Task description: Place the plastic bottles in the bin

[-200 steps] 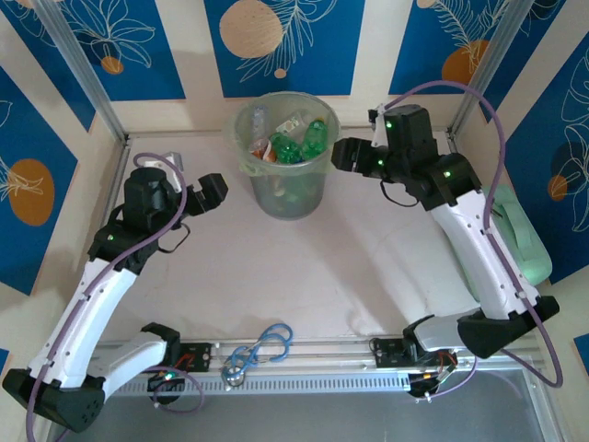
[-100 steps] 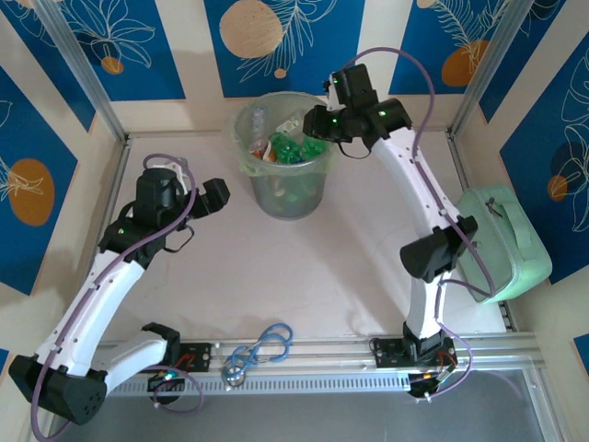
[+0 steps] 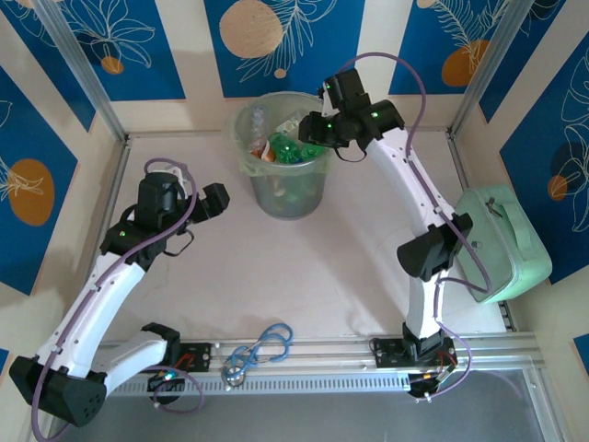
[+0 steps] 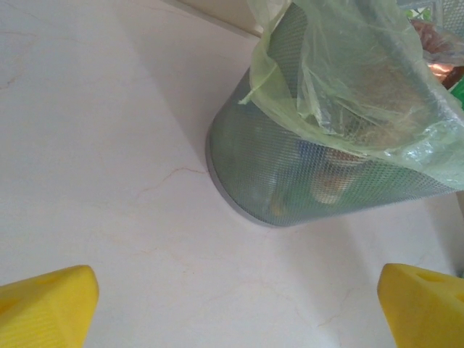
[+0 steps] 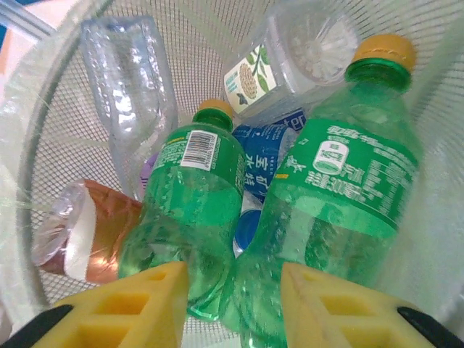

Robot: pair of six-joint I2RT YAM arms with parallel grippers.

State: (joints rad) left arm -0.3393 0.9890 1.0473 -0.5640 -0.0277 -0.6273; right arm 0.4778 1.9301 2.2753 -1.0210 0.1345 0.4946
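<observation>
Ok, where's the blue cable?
In the top view, the blue cable lies at the near edge between the left arm's base and the right arm's base, nearer the left.

Green bottles (image 5: 341, 196) had yellow caps (image 5: 384, 51); the bin (image 4: 290, 181) was grey mesh, its liner (image 4: 348, 80) pale green; wall panels (image 3: 138, 55) blue, white-leafed.

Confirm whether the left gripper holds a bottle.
No: the left gripper stands open, bare table between its fingers, the bin ahead.
</observation>
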